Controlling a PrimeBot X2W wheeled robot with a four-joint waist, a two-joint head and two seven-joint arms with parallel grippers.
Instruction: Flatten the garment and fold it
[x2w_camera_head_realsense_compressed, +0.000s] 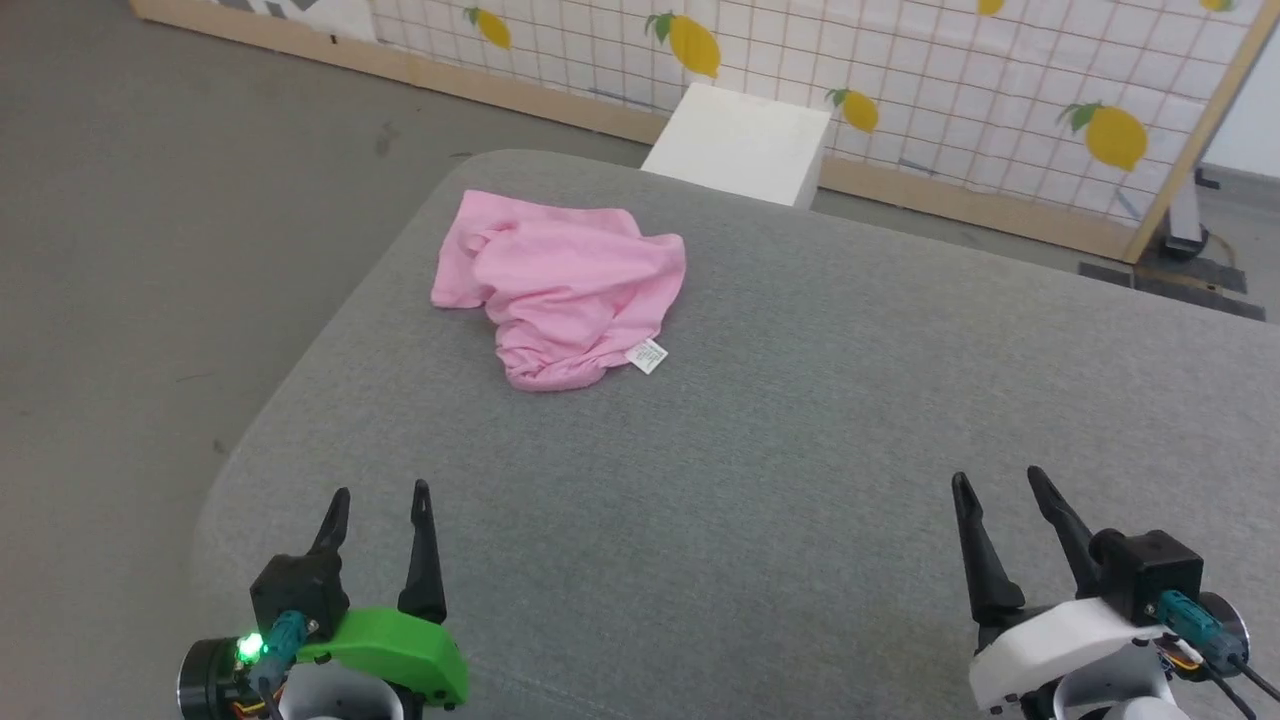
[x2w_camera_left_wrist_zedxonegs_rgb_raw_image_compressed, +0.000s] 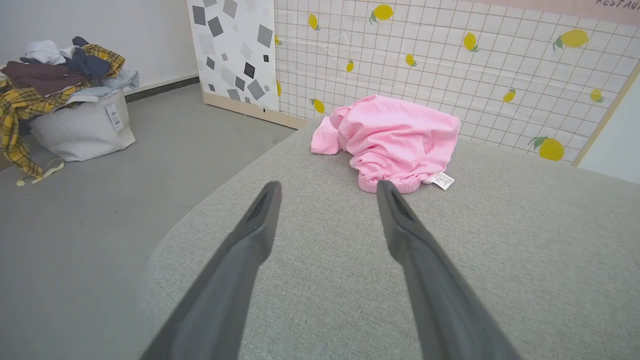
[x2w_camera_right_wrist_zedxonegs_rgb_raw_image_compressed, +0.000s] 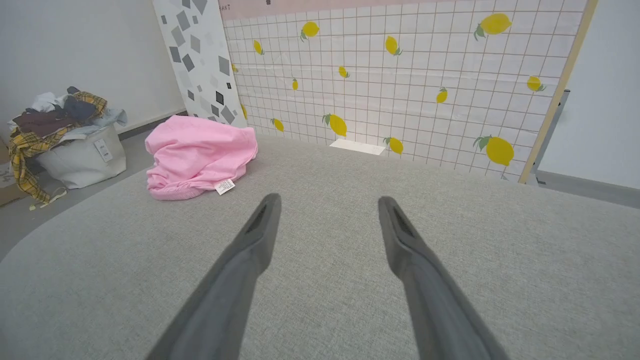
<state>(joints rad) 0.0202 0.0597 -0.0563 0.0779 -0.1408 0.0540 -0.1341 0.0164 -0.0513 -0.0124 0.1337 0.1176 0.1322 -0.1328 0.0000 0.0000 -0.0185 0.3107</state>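
Grey padded fabric (x2w_camera_head_realsense_compressed: 800, 450) is seen as the work surface, backed by a lemon-printed grid screen (x2w_camera_head_realsense_compressed: 930, 70). The pink shorts (x2w_camera_head_realsense_compressed: 565, 285) are crumpled toward its far left, with the white label (x2w_camera_head_realsense_compressed: 647, 356) turned out at their near right edge. The left gripper (x2w_camera_head_realsense_compressed: 381, 489) and right gripper (x2w_camera_head_realsense_compressed: 997, 474) are held at the near side, well apart from the cloth, fingers spread wide and nothing between them. A white bag heaped with clothes (x2w_camera_left_wrist_zedxonegs_rgb_raw_image_compressed: 82, 125) is seen on the floor.

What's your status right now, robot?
Left tool open, empty. Right tool open, empty. Garment crumpled, untouched, ahead left. Grey surface between.
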